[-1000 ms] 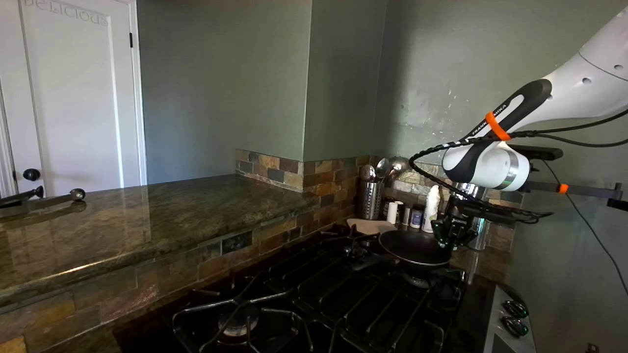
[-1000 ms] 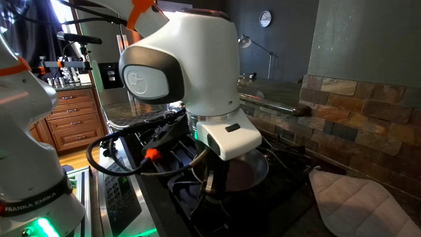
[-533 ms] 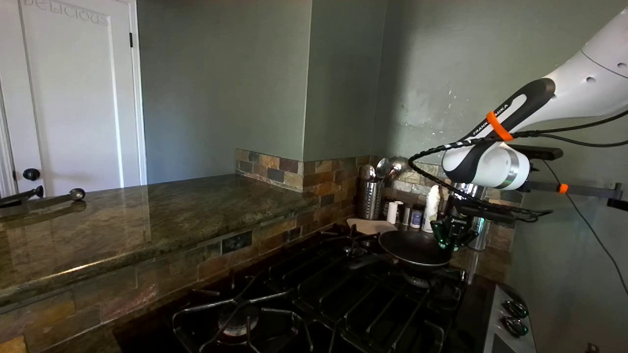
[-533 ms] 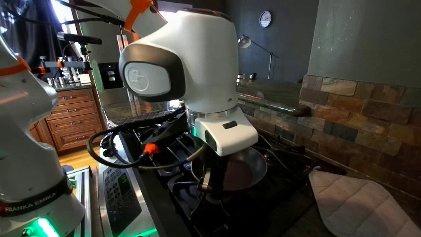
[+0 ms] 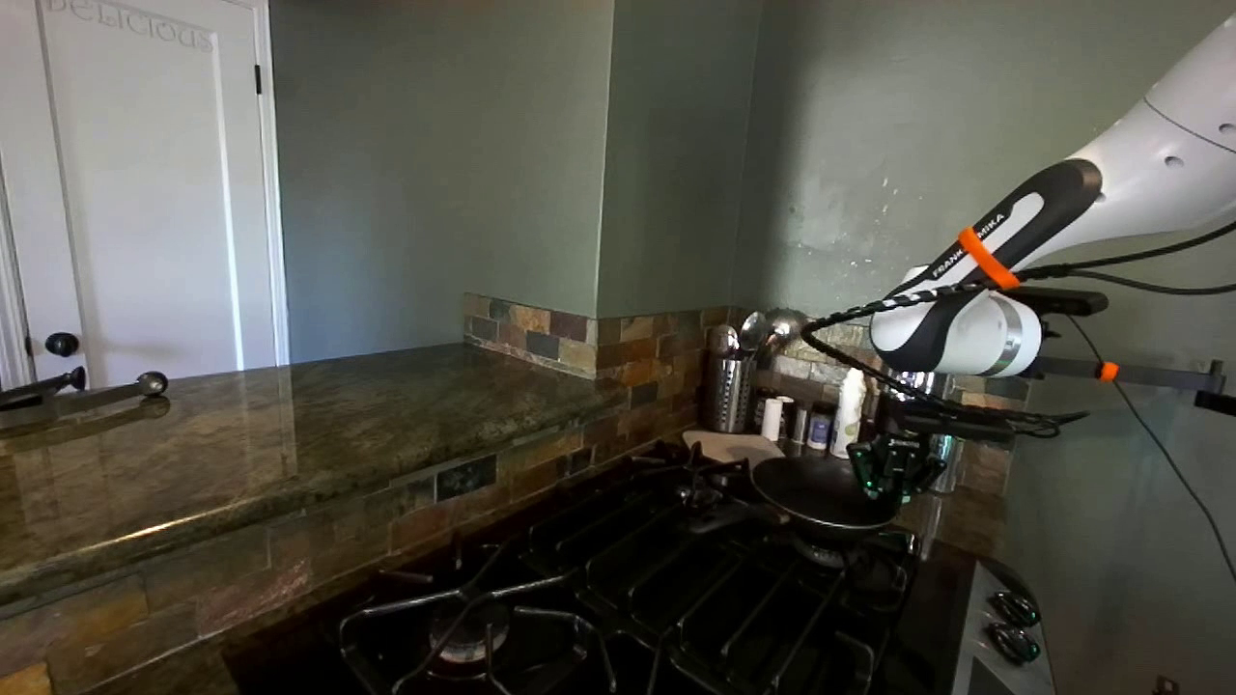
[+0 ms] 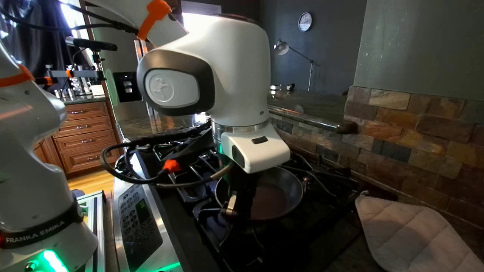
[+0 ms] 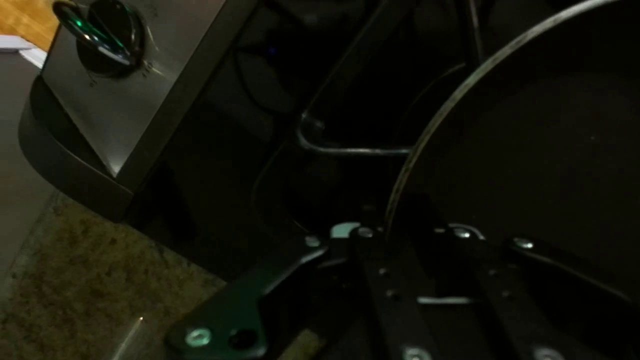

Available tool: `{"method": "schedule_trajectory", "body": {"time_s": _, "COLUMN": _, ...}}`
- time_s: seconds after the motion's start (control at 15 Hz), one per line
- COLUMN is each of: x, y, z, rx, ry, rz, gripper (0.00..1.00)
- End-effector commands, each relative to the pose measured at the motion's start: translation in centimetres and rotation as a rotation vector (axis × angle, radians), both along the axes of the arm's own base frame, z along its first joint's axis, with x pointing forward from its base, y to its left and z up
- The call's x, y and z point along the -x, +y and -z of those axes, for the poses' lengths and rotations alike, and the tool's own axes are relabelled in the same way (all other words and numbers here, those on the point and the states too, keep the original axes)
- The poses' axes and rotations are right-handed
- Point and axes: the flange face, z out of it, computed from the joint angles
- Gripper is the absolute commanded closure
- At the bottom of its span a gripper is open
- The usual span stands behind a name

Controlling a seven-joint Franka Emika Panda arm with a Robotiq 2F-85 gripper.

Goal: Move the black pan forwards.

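1. Grey-green walls (image 5: 435, 174) meet in a corner above slate tiles (image 5: 531, 328); a polished stone tabletop (image 5: 319, 415) spans the left of the frame in an exterior view.
2. Black stove grates (image 5: 710, 591) fill the lower middle of that frame, with dark knobs (image 5: 1014, 642) at the lower right.
3. Right of centre, the black pan (image 5: 811, 487) is over a burner (image 5: 821, 553), its handle (image 5: 724, 519) towards the left; whether it touches the grates I cannot tell.
4. Pointing down, the end effector (image 5: 890, 494) is opening around the pan's rim (image 7: 436, 116): at the bottom of the wrist view, its fingers (image 7: 372, 260) stand on either side of it.
5. Just above the pan in the frame stand a steel utensil holder (image 5: 730, 394) and a white bottle (image 5: 849, 415).
6. At the lower right of an exterior view lies a pale quilted pad (image 6: 412, 230).
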Motion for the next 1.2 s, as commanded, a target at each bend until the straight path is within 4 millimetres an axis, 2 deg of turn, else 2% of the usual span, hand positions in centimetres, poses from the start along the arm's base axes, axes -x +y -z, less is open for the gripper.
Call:
{"method": "schedule_trajectory", "body": {"time_s": 0.0, "x": 1.4, "y": 0.9, "z": 2.1, "rx": -0.004, "ry": 0.082, "rz": 0.003, "gripper": 0.43}}
{"method": "schedule_trajectory", "body": {"time_s": 0.33, "x": 1.4, "y": 0.6, "z": 1.3, "rx": 0.008, "ry": 0.054, "rz": 0.030, "gripper": 0.05}}
{"method": "schedule_trajectory", "body": {"time_s": 0.4, "x": 1.4, "y": 0.7, "z": 1.1, "rx": 0.008, "ry": 0.048, "rz": 0.032, "gripper": 0.01}}
{"method": "schedule_trajectory", "body": {"time_s": 0.87, "x": 0.7, "y": 1.7, "z": -2.2, "rx": 0.014, "ry": -0.026, "rz": -0.004, "gripper": 0.00}}
{"method": "schedule_trajectory", "body": {"time_s": 1.13, "x": 0.3, "y": 2.3, "z": -4.5, "rx": 0.040, "ry": -0.069, "rz": -0.100, "gripper": 0.00}}
